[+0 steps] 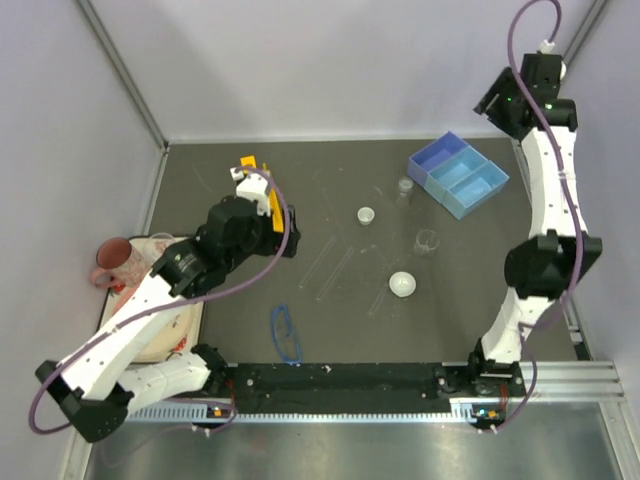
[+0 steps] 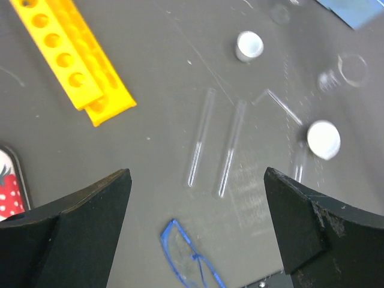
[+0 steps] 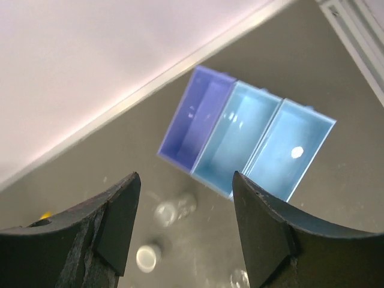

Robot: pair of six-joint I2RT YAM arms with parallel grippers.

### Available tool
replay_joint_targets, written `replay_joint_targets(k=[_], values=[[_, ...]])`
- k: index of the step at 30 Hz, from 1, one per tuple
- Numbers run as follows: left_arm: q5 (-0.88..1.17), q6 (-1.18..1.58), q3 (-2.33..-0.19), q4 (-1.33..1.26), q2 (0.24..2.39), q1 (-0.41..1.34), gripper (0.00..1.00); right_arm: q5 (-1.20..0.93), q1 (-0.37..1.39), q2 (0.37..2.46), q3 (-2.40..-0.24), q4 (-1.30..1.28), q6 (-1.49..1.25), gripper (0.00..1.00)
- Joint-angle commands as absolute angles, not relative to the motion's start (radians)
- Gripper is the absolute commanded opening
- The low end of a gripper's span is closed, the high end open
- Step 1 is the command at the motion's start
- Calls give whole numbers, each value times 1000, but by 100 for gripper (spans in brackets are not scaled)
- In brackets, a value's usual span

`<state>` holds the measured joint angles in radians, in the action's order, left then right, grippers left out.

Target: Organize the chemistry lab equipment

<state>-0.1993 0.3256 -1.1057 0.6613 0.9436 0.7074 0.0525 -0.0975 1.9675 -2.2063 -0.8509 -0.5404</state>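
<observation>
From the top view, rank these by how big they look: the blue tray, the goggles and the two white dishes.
Light-blue tray, clearly largest.
Goggles next.
Near white dish third, far white dish last: the near one looks clearly bigger.

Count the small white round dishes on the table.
2. One white dish sits mid-table, left of the far beaker; the other dish lies nearer the front, right of the tubes. The left arm could hide more.

Even diffuse light, soft shadows; wrist views slightly blurred, foreground defocused.
</observation>
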Motion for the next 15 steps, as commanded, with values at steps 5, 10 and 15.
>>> replay_joint_targets(k=[5,10,15], values=[[-479,521,-1304,710,1243,606,96,124,255,1516,-1820,-789,-439,64],[-451,603,-1345,703,1399,474,94,216,486,1237,-1490,-735,-492,64],[-517,583,-1385,650,1525,384,94,226,652,1062,-1324,-741,-549,64]])
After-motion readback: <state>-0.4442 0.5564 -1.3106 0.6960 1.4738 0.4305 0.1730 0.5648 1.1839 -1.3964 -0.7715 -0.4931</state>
